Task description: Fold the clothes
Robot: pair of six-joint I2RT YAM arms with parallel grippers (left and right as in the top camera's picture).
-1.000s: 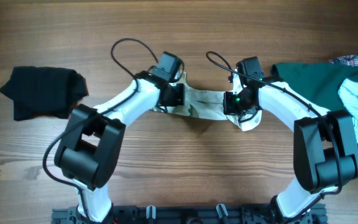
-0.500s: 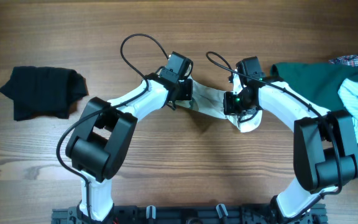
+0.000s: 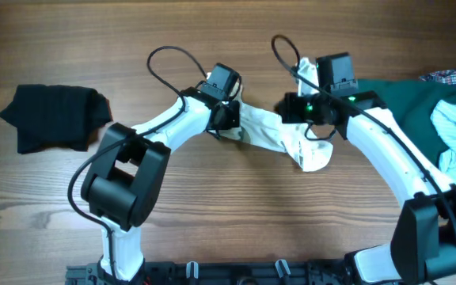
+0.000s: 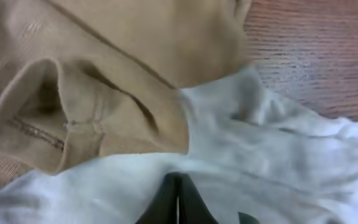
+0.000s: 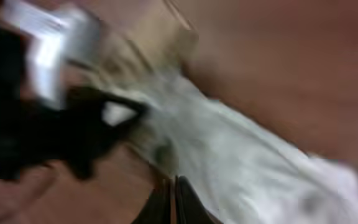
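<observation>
Swung up and away from its neighbour since the earlier frames, the right arm now reaches across from the right, and the cream-white garment (image 3: 271,134) has been drawn into a slanting band between the two arms, its lower right end bunched on the wood.

Wood-grain worktop (image 3: 212,32) carries everything. On its right side sprawls the dark green garment (image 3: 394,103), the biggest piece, with a pale blue striped garment (image 3: 454,131) heaped on it. A black garment (image 3: 54,119) lies crumpled well apart at the left. A corner of plaid cloth (image 3: 454,77) peeks in at the right edge, touching the green.

The left gripper (image 3: 228,127) sits at the cream garment's upper left end; its wrist view shows the jaws clenched tight on white fabric (image 4: 178,186), just below a folded tan patch (image 4: 104,62). The right gripper (image 3: 290,111) hovers well above the band; its wrist view is blurred, yet the jaws appear pinched together, empty, above the pale cloth (image 5: 174,186).
</observation>
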